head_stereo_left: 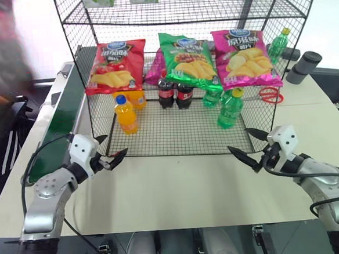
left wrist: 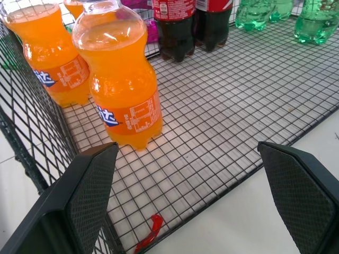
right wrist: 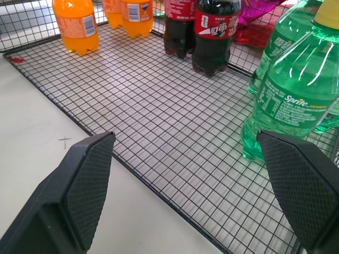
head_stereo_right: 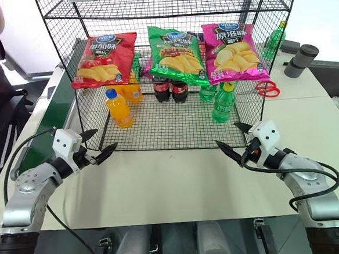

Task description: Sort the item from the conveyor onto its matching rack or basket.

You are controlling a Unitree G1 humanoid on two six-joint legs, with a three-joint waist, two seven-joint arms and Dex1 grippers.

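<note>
Standing on rack (head_stereo_left: 176, 139): red-capped, red-labelled cola bottles (head_stereo_left: 166, 94); both grippers' fingers (left wrist: 90, 198) spread, empty.

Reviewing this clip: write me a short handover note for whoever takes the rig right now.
Left gripper: open, empty, at the rack's front left corner.
Right gripper: open, empty, at the front right corner.
Two cola bottles stand on the rack floor, mid-back, between orange and green bottles.
The visible stretch of conveyor carries nothing.
Done: cola apparently shelved. Left: wait for the next item.
</note>
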